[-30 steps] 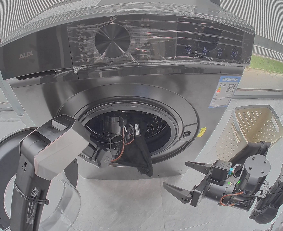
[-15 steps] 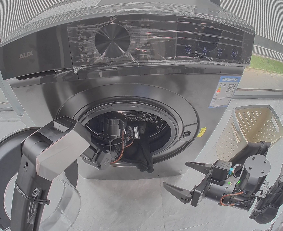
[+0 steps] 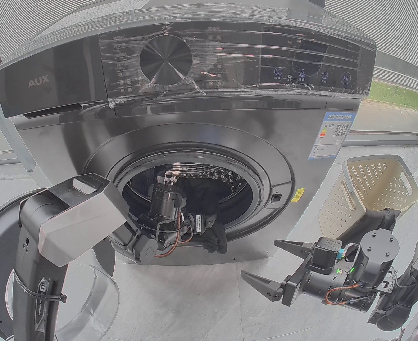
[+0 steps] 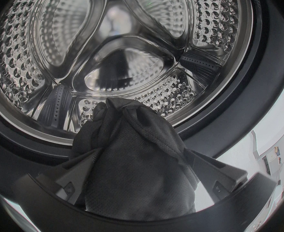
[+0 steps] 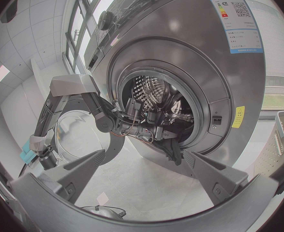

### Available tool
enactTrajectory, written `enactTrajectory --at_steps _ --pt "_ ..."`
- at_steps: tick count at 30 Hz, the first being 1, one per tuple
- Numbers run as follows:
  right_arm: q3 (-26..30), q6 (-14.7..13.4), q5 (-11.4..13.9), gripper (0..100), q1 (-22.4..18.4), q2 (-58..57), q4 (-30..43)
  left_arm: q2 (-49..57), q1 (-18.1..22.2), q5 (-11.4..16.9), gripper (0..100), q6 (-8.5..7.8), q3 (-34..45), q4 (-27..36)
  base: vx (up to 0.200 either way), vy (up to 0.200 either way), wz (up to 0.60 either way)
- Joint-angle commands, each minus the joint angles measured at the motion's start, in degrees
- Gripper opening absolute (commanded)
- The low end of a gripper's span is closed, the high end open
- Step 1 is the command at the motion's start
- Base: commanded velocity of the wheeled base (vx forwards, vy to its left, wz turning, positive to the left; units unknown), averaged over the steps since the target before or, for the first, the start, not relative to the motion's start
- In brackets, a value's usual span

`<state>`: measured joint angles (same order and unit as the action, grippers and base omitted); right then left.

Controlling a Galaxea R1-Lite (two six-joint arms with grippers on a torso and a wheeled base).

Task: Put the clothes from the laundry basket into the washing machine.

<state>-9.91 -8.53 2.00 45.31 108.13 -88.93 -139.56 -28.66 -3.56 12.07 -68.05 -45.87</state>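
Left wrist view looks into the drum (image 4: 126, 58) of the washing machine (image 3: 67, 138). My left gripper (image 4: 138, 174) has its fingers spread wide, and a black garment (image 4: 132, 178) sits bunched between them, lying loose rather than pinched. Dimpled steel lies beyond the fingertips. Head view adds what that view hides: below the fingers, a tail of the garment hangs out over the door seal (image 3: 251, 219). I judge that tail the risk. If I withdraw, loose cloth could catch on a finger and drag out, or its own weight could slide it onto the floor (image 3: 195, 299). My right gripper (image 3: 258, 257) waits wide open and empty, well apart from the left fingers, near the laundry basket (image 3: 379, 185).
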Motion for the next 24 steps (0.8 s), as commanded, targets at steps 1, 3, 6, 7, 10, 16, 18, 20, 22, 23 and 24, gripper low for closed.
enactTrajectory --at_steps 1,3,6,7,10,16,18,20,22,23,24 --pt "0.07 0.01 0.02 100 0.04 0.06 -0.01 -0.89 0.27 -0.04 100 -0.12 -1.21 -0.09 0.000 0.000 0.00" --pt "-0.11 0.01 0.02 100 0.04 -0.03 -0.01 -1.07 0.36 0.04 0 -0.12 -1.56 -0.09 0.000 0.000 0.00" --pt "-0.11 0.01 0.11 100 0.04 -0.11 -0.01 -1.24 0.18 0.04 0 -0.12 -1.56 -0.27 0.000 0.000 0.00" --pt "-0.20 0.01 0.02 100 0.04 -0.11 -0.01 -1.24 0.10 0.13 0 -0.12 -1.47 -0.36 0.000 0.000 0.00" --pt "-0.20 0.01 0.11 100 0.04 -0.11 -0.01 -1.42 -0.26 0.04 0 0.06 -1.74 -0.80 0.000 0.000 0.00" --pt "-0.11 0.01 0.02 100 0.04 -0.11 -0.01 -1.95 -0.08 -0.92 0 0.50 -6.22 -5.10 0.000 0.000 0.00" --pt "-0.20 0.01 0.11 100 0.04 -0.11 -0.01 -2.03 0.54 -2.68 0 0.59 -9.65 -5.98 0.000 0.000 0.00" --pt "-0.20 0.01 0.02 100 0.04 -0.11 -0.01 -2.12 0.97 -3.65 0 0.59 -11.14 -6.69 0.000 0.000 0.00" --pt "-0.20 0.01 0.02 100 0.04 -0.11 -0.01 -2.12 1.41 -3.74 0 0.68 -12.46 -7.04 0.000 0.000 0.00" --pt "-0.20 0.01 0.11 100 0.04 -0.11 -0.01 -2.12 1.41 -3.74 0 0.68 -12.72 -7.12 0.000 0.000 0.00" --pt "-0.20 0.01 0.02 100 0.04 -0.11 -0.01 -2.56 1.59 -3.82 0 0.85 -13.60 -7.12 0.000 0.000 0.00"
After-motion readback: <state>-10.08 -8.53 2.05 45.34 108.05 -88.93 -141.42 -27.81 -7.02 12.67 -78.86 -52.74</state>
